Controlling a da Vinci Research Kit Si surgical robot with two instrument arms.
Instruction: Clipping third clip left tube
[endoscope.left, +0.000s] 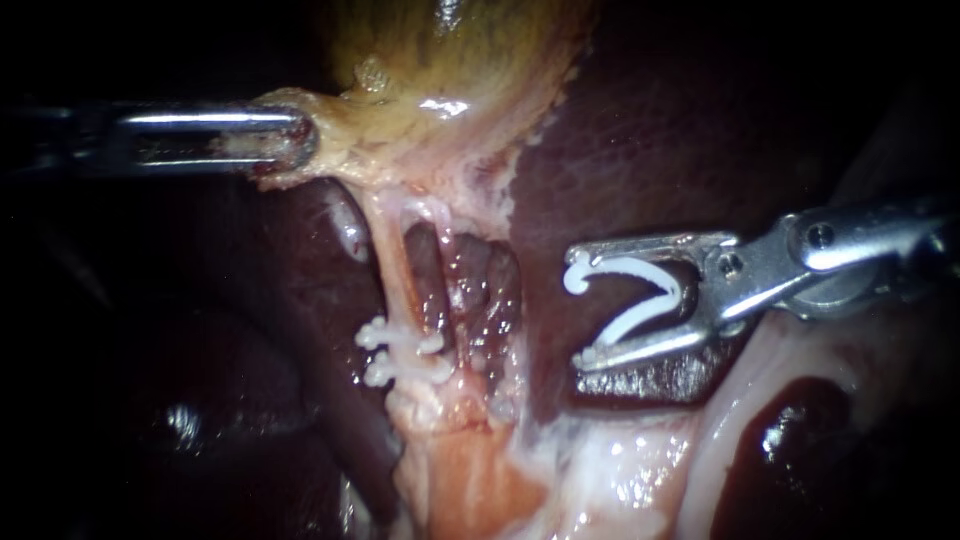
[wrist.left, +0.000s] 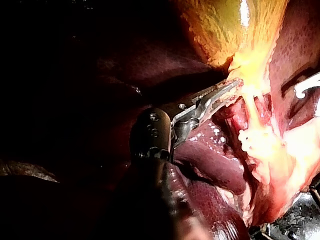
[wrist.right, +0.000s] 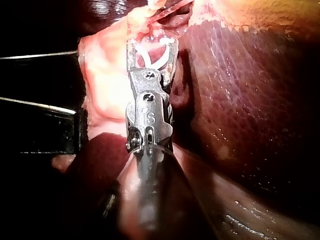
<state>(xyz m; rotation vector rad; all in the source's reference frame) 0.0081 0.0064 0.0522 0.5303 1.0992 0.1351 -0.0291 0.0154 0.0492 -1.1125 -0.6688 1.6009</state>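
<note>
left instrument (endoscope.left: 295, 150): jaws pinched on the gallbladder (endoscope.left: 460, 70) edge, drawing it taut.
right instrument (endoscope.left: 580, 305): jaws wide apart but gripping a loaded clip (endoscope.left: 625, 266), one leg along each jaw, mouth facing the endoscope view's left.
left tube (endoscope.left: 392, 265): pale, runs top to bottom in the endoscope view, with two set clips (endoscope.left: 405, 347) across its lower part.
relation: the tube lies well apart to the left of the clip's mouth and crosswise to it, beyond bare liver (endoscope.left: 620, 150). the right instrument is the one placed to advance.
</note>
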